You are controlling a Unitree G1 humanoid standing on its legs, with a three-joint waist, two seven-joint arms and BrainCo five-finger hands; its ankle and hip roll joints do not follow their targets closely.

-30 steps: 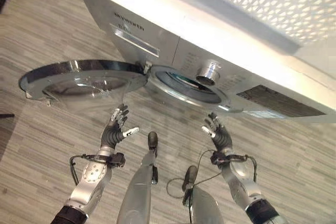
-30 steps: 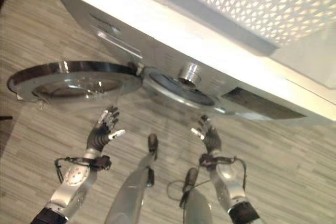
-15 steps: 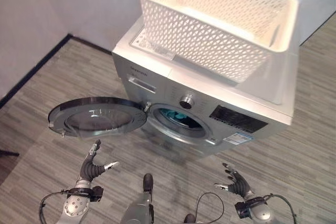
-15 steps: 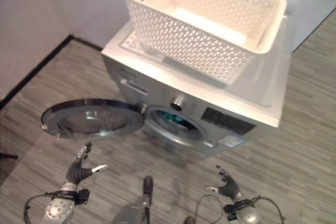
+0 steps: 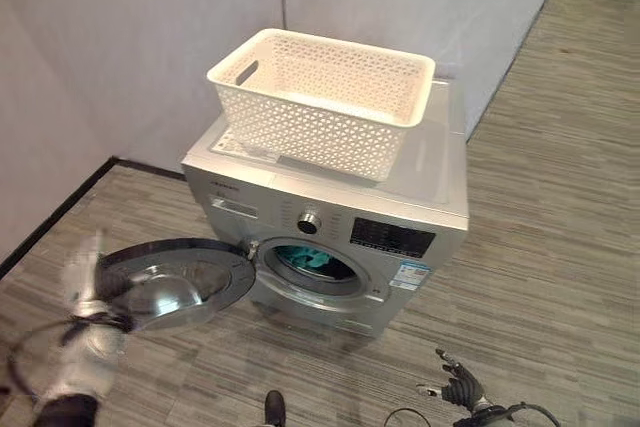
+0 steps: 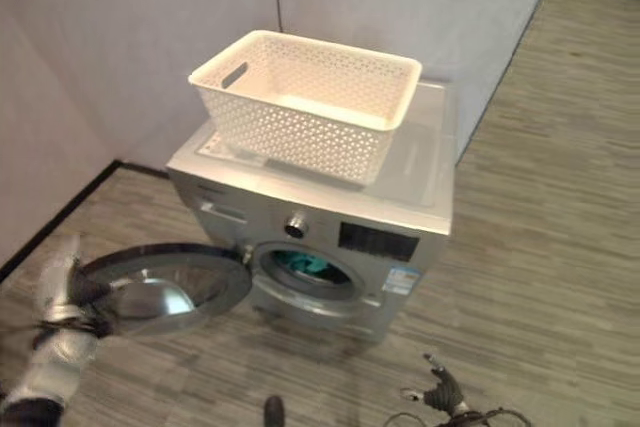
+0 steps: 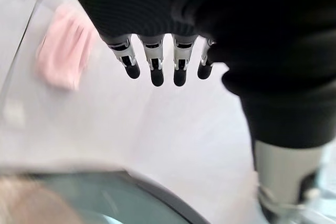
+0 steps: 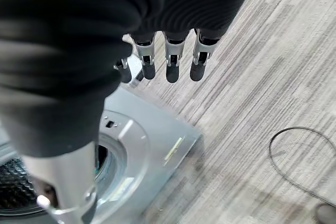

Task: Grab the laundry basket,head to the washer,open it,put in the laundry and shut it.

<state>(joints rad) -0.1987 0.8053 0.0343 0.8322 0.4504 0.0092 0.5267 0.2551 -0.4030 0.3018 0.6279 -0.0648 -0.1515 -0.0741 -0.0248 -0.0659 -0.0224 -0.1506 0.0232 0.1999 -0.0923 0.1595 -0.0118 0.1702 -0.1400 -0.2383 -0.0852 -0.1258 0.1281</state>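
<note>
Reaching in at about five o'clock of the left eye view, the right hand (image 5: 459,386) is seen low over the wood-grain floor (image 5: 540,247); its fingers (image 8: 172,64) are held straight and spread, gripping nothing. At about eight o'clock the left hand (image 5: 85,272) is raised beside the outer edge of the washer door (image 5: 180,280); in its wrist view the fingers (image 7: 156,66) are extended and nothing is held. The door is swung fully open toward nine o'clock, its glass bowl facing the robot. Beyond it, near the centre, the washer (image 5: 330,227) is shown with its round opening exposed, and teal laundry (image 5: 306,258) is visible inside the drum. A round knob (image 5: 309,220) and a dark display panel (image 5: 392,237) are set above the opening. Farthest, toward twelve o'clock, the white perforated laundry basket (image 5: 320,102) is seen standing upright on the washer's top, against a pale wall (image 5: 150,37).
</note>
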